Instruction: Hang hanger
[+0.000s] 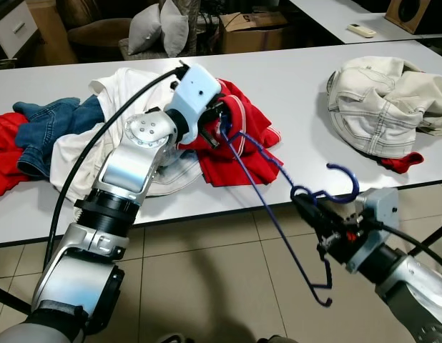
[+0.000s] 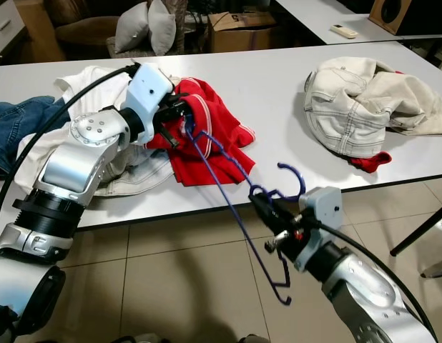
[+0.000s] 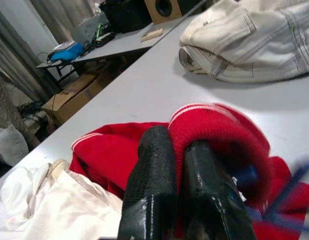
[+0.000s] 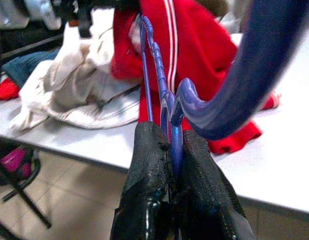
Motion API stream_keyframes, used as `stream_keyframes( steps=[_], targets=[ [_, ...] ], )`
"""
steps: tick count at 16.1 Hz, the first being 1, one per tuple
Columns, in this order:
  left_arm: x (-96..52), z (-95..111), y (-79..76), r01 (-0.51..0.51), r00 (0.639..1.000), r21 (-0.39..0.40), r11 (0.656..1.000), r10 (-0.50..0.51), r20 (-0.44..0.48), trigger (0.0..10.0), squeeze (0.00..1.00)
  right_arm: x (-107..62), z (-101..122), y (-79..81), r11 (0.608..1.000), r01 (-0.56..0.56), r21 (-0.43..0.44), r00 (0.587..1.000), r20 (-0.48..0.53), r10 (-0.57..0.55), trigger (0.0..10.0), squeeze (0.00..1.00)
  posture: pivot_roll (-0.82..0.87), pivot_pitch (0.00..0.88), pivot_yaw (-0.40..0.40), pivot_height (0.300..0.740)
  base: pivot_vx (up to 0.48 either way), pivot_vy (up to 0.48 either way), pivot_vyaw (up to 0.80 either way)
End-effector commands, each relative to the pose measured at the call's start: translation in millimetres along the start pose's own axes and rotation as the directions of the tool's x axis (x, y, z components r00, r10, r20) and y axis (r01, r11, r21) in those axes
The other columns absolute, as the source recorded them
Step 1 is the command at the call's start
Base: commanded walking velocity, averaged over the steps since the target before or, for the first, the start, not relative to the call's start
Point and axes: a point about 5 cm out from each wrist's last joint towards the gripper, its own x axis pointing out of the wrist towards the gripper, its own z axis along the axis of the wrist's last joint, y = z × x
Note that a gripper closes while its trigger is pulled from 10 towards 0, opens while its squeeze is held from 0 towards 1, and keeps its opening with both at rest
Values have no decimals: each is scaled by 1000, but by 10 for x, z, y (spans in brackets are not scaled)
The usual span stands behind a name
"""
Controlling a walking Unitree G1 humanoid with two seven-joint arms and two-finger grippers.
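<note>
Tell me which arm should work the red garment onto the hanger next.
Left, probably: the left gripper is shut on the red garment beside the hanger end, while the right gripper is shut on its neck.

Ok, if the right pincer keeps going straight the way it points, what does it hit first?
Most likely the red garment on the white table, just ahead along the blue hanger that the right pincer grips; depth is uncertain.
</note>
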Motion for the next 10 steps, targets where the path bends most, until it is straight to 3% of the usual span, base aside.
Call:
stream_keyframes(
  steps=[1,3,8,10],
  targets=[
    [-30,1,6,0,1000,36,999,0,-6,0,0,-18,17,-54,999,46,-4,999,2,-46,10000,0,-83,0,18,740,0,0,0],
    [-36,-17,-6,6,1000,43,999,-6,-13,0,0,0,20,-107,995,93,21,996,3,-93,10000,0,-85,0,19,740,0,0,0],
    [-33,33,-44,19,1000,49,999,-19,2,0,0,116,-138,-153,984,172,48,980,-111,-166,10000,0,-84,0,20,740,0,0,0],
    [-21,64,-101,50,999,60,997,-51,13,118,0,292,-173,-175,968,234,93,965,-145,-219,10000,0,-77,0,18,740,0,0,0]
  ],
)
